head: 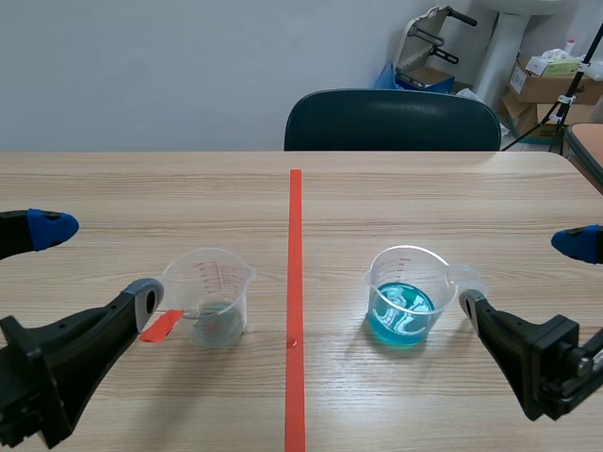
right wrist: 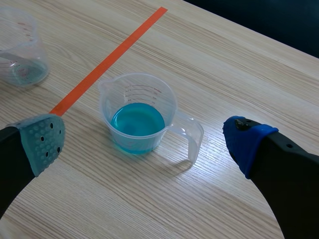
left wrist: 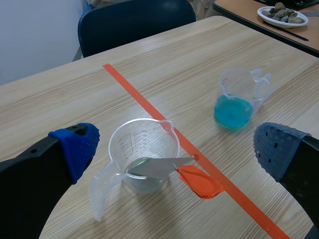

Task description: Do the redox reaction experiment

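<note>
Spill risk: I judge the blue beaker (right wrist: pixel 137 99) tips easily. A pad clipping its handle or rim would slosh the liquid.
Blade risk: the orange-handled blade (left wrist: pixel 199 181) leans loose in the clear beaker (left wrist: pixel 144 149), so a nudge could lever it out.
Right gripper (head: pixel 521 273): fingers apart and empty, with the blue beaker ahead between them, untouched.
Left gripper (head: pixel 99 266): fingers apart and empty, with the clear beaker ahead between them.
</note>
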Motion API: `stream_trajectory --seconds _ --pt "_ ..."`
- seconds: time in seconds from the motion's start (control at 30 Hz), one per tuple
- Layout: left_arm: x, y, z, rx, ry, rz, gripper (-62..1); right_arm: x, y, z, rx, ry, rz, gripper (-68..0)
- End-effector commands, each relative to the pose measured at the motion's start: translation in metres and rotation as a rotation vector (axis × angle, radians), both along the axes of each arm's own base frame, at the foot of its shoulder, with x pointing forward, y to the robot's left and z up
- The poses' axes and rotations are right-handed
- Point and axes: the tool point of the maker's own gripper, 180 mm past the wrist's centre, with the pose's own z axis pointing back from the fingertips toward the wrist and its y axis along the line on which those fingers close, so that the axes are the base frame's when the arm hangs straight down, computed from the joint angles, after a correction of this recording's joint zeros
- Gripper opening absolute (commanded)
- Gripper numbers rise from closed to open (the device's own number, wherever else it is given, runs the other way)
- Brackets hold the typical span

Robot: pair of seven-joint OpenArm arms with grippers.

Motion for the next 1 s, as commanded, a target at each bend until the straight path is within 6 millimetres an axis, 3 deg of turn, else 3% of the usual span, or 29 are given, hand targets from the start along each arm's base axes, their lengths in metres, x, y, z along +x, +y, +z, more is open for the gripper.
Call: stream_trajectory --seconds 0.0,0.97 --pt "0.002 -0.002 0.01 -0.018 -0.031 0.002 1.4 0.002 0.003 0.01 0.021 -0.033 0.006 0.4" --pt "0.001 0.0 0.006 -0.01 -0.015 0.02 1.4 0.005 0.006 0.021 0.038 -0.098 0.022 0.4"
